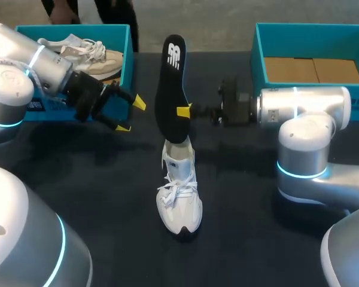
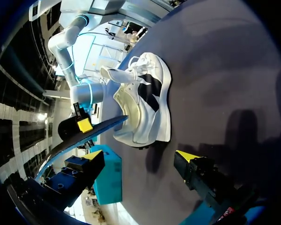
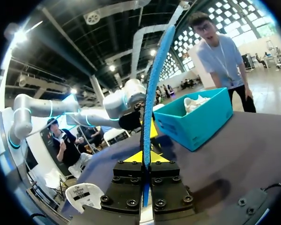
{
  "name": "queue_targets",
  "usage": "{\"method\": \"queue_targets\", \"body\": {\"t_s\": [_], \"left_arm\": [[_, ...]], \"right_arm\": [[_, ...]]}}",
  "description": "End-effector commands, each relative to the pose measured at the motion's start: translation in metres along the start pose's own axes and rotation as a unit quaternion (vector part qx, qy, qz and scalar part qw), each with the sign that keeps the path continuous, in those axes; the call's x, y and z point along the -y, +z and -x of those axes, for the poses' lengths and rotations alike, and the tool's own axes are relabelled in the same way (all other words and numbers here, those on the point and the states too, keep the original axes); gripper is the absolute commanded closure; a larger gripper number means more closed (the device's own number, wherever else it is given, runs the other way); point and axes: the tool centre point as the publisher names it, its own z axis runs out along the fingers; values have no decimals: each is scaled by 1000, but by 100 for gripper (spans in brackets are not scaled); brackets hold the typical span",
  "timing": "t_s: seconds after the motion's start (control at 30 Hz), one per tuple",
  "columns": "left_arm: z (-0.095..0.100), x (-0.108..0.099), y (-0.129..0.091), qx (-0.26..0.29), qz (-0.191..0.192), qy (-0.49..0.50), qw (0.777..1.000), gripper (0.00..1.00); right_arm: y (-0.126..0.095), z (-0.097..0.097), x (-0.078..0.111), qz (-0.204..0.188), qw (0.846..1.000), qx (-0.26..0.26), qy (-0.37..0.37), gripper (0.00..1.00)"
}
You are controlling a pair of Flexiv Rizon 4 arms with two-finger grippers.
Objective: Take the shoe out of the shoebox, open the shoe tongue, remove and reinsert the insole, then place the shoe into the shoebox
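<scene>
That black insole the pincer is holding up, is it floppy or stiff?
Probably bendy but springy: the insole bows in a gentle curve above the right pincer, yet stands tall without drooping. Likely light, since one small pinch holds it up. It looks thin, so a push would probably flex it.

The white lace-up shoe has a woven cloth upper, smoother side panels and cord laces. The long black insole is matt on its face and blue foam at its edge. The teal shoebox is matt card with a brown cardboard floor. The dark table covering looks matt. The right arm's silver casing is smooth and glossy. The right gripper has matt black bolted blocks.
</scene>
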Motion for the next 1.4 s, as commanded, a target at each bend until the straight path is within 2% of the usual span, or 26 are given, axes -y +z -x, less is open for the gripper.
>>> {"method": "queue_targets", "body": {"t_s": [0.03,0.4,0.9,1.1,1.2,1.4], "left_arm": [[0,0,0,0,0,1,1000,0],[0,0,1,0,1,1,1000,0],[-2,12,21,-3,26,-2,1000,0],[-5,13,25,-2,19,-7,1000,0],[-5,13,25,-2,19,-7,1000,0],[-5,13,25,-2,19,-7,1000,0]], "right_arm": [[-4,1,8,-1,1000,-1,-4,100],[-1,-2,10,-15,1000,-14,-24,100],[-1,-5,17,-23,999,-21,-31,100],[-3,-5,19,-22,999,-24,-40,100],[-5,-1,20,-18,999,-18,-35,100],[-2,2,22,-35,999,-2,-10,100]]}}
